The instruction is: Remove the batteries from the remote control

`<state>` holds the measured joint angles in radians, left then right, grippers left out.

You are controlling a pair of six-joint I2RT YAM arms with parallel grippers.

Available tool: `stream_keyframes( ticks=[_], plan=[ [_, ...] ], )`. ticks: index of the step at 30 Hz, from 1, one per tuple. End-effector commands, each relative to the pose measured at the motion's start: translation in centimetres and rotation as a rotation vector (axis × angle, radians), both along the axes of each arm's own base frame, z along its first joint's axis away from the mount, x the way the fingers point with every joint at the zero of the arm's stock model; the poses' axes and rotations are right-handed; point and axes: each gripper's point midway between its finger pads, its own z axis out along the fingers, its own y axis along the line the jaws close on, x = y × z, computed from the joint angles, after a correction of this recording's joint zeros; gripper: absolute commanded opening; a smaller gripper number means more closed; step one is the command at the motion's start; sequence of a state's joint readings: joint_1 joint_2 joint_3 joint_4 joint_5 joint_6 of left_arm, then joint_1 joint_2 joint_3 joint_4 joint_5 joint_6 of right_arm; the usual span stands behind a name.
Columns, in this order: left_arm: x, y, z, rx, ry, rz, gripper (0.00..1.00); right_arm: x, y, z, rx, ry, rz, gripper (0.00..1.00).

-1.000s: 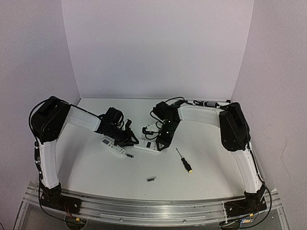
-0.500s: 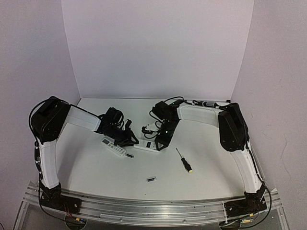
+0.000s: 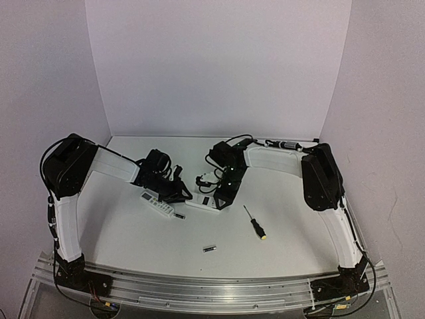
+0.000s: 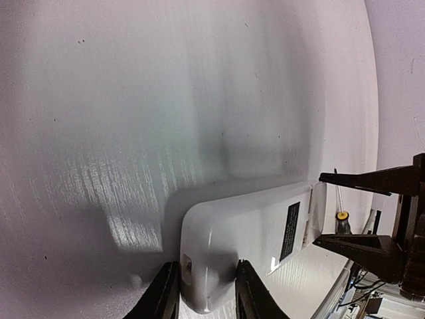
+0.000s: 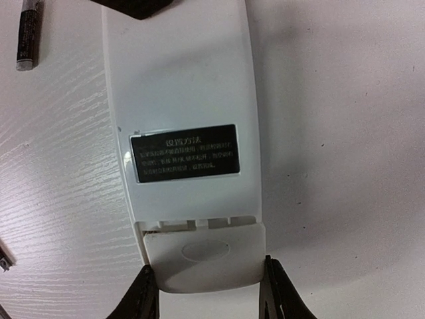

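A white remote control (image 3: 202, 203) lies back-up mid-table, a black label on it (image 5: 184, 158). My left gripper (image 3: 184, 197) is shut on its rounded end (image 4: 206, 269). My right gripper (image 3: 221, 201) is shut on the small white battery cover (image 5: 204, 256) at the other end. The cover is slid partly out of its slot. My right fingers (image 4: 372, 179) also show in the left wrist view. One battery (image 3: 179, 216) lies by the remote, also in the right wrist view (image 5: 26, 33). A second battery (image 3: 210, 248) lies nearer the front.
A second white remote (image 3: 157, 203) lies face-up just left of the held one, under my left wrist. A black-and-yellow screwdriver (image 3: 254, 222) lies to the right of the remotes. White walls stand at the back and both sides.
My right arm has shifted slightly left toward the remote. The remote, the batteries and my left arm have stayed put.
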<state>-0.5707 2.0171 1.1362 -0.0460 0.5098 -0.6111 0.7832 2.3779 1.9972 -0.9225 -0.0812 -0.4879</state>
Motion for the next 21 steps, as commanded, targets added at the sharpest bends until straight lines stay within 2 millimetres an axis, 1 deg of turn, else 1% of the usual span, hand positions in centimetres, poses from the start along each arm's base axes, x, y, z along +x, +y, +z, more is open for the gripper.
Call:
stream_keyframes(
  ticks=[1, 4, 8, 11, 21],
  plan=[
    [-2.4, 2.0, -3.8, 0.128, 0.090, 0.036, 0.29, -2.2, 0.6, -0.6, -0.022, 0.061, 0.016, 0.11],
    [-2.4, 2.1, -3.9, 0.134, 0.092, 0.047, 0.28, -2.1, 0.5, -0.5, -0.027, 0.056, 0.006, 0.14],
    [-2.6, 2.2, -4.0, 0.136, 0.094, 0.052, 0.28, -2.2, 0.9, -0.4, -0.017, 0.062, 0.000, 0.21],
    [-2.7, 2.2, -4.0, 0.136, 0.095, 0.049, 0.28, -2.1, 1.0, -0.3, -0.012, 0.058, -0.003, 0.24],
    [-2.6, 2.3, -4.0, 0.143, 0.088, 0.053, 0.27, -2.2, 1.2, 0.7, 0.006, 0.056, -0.012, 0.38]
  ],
)
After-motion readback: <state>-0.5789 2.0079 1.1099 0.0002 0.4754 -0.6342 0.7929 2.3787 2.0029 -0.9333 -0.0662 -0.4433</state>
